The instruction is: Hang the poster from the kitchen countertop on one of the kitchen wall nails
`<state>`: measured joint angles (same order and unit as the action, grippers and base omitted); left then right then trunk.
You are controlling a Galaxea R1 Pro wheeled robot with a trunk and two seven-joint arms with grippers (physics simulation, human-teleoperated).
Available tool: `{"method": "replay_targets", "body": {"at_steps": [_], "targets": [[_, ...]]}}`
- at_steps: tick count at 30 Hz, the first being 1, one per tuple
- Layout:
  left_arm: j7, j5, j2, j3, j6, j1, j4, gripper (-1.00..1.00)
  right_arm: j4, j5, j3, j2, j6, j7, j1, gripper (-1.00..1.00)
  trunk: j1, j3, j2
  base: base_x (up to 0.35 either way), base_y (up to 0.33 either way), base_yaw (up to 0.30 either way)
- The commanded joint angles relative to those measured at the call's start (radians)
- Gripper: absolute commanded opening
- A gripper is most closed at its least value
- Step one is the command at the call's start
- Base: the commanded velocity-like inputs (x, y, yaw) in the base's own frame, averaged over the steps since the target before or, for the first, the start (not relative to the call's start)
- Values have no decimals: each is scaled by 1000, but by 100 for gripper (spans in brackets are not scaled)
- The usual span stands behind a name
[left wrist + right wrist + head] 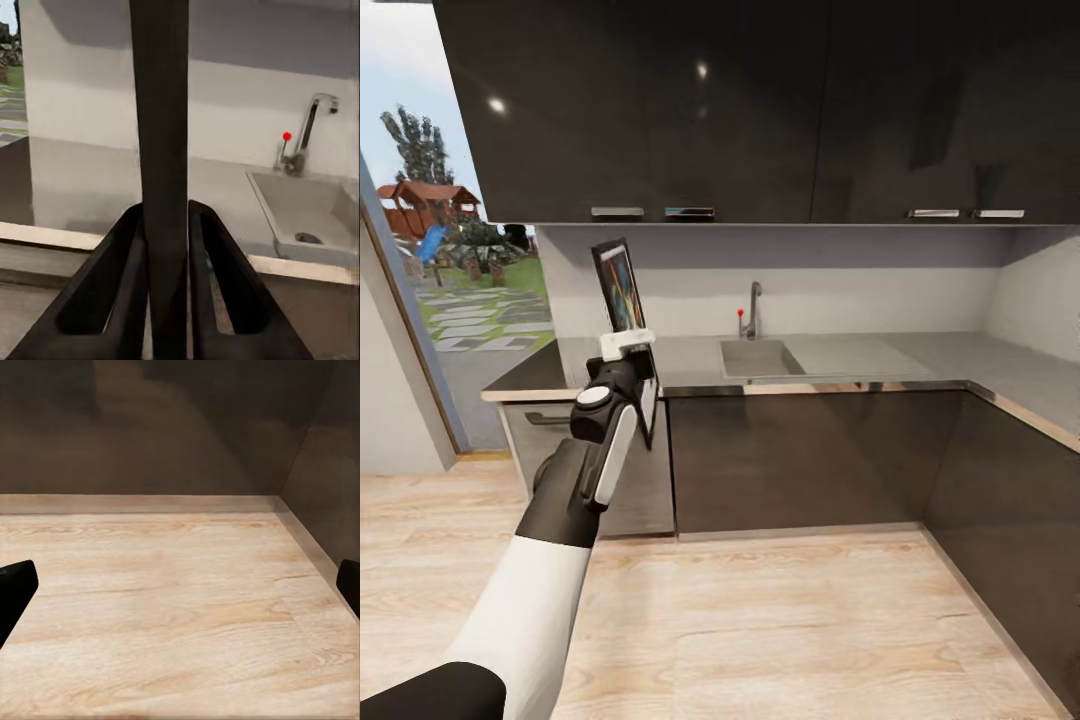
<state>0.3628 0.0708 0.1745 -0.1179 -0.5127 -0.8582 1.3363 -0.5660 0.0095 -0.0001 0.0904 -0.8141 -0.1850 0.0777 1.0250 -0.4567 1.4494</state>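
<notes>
We hold the upright rectangular black-framed poster point(622, 296) w/ blue-black artwork in our left gripper point(628, 350), raised in front of the long matte grey countertop point(880, 360) w/ its pale wood front edge, well left of the built-in grey sink basin point(758, 357). In the left wrist view the poster point(161, 150) runs edge-on btwn both dark fingers point(120, 289), which are clamped tight on it. Chrome tap point(753, 309) w/ red knob stands behind the sink. Glossy black upper cabinets point(760, 110) hang above. Right gripper point(180, 592) faces the light wood plank floor point(165, 600); its dark fingertips point(15, 589) sit wide apart at the frame edges, nothing btwn them.
</notes>
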Motion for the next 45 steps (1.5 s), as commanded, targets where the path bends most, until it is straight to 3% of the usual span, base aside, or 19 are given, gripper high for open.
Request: {"method": "replay_targets", "body": {"at_steps": [1,3,5,8,13,16,20,22,27,29,31,34,35,38,40,41,44,45], "targets": [[-15,7,0,-2,-17,-1,6,-100,-2,1,0,0,0,-2,0,100,0,-1,1,-24,0,0],[-241,38,0,0,-128,-1,62,-100,-2,1,0,0,0,-2,1,100,0,-1,1,-7,0,0],[-371,49,0,2,-156,-1,75,-100,-2,1,0,0,0,-2,0,100,0,-1,1,-3,0,0],[-484,55,-1,2,-186,0,78,-100,-2,1,0,0,0,-2,0,100,0,-1,1,0,0,0],[-702,57,-39,3,-246,1,78,-100,-2,1,0,2,0,-1,0,100,0,-1,1,0,0,0],[-932,56,-109,3,-262,3,75,-100,-2,1,-1,5,1,1,0,100,0,-1,1,0,0,0],[-1137,56,-188,2,-247,31,74,-100,-4,0,-2,9,2,5,-1,100,0,-1,1,0,0,0],[-1189,55,-208,2,-206,82,75,-100,-8,0,-3,14,3,7,-1,100,0,-1,1,0,0,0],[-1232,53,-233,3,-88,182,73,-100,-16,-1,-3,49,13,46,-1,100,0,-1,1,0,0,0],[-1242,54,-250,3,-33,241,72,-100,-62,-5,-4,73,49,124,-1,100,0,-1,1,0,0,0],[-1244,55,-254,3,-8,269,73,-100,-104,-8,-5,79,92,174,-1,100,0,-1,1,0,0,0],[-1283,54,-273,3,57,320,71,-100,-222,-11,-6,88,266,304,-1,100,0,-1,1,0,0,0],[-1319,53,-291,3,76,332,70,-100,-276,-11,-7,89,337,362,-1,100,0,-1,1,0,0,0],[-1380,53,-317,3,93,343,66,-100,-364,-10,-12,91,429,457,-1,100,0,-1,1,0,0,0],[-1422,52,-333,3,102,348,58,-100,-447,-10,-48,91,515,551,-1,100,0,-1,1,0,0,0],[-1438,52,-339,3,106,353,52,-100,-495,-11,-92,91,575,618,-1,100,0,-1,1,0,0,0],[-1451,52,-345,3,109,369,47,-100,-553,-9,-164,91,666,741,-1,100,0,-1,1,0,0,0],[-1457,52,-346,3,110,378,45,-100,-584,-8,-207,91,717,828,-4,100,0,-1,1,0,0,0]]}}
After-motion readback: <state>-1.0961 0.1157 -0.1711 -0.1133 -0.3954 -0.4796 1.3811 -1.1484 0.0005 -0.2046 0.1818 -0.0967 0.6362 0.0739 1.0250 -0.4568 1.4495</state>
